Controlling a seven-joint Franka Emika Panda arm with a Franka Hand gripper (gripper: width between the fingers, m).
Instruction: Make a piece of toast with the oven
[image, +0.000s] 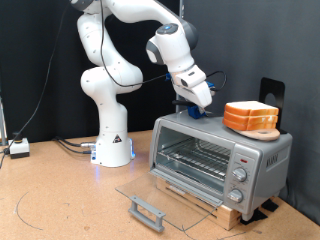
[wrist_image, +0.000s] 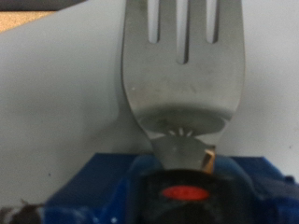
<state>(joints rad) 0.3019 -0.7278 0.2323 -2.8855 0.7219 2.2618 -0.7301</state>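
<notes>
While the oven (image: 215, 160) stands with its glass door (image: 165, 197) dropped flat and its rack (image: 195, 155) bare, we log the toast (image: 252, 117) on the oven roof, towards the exterior view's right. The gripper (image: 198, 110) hangs just beside it over the roof's other end. We see a fork (wrist_image: 183, 70) in the wrist view, seemingly clamped at its blue handle (wrist_image: 177, 191); we cannot tell the fingers' spacing.
</notes>
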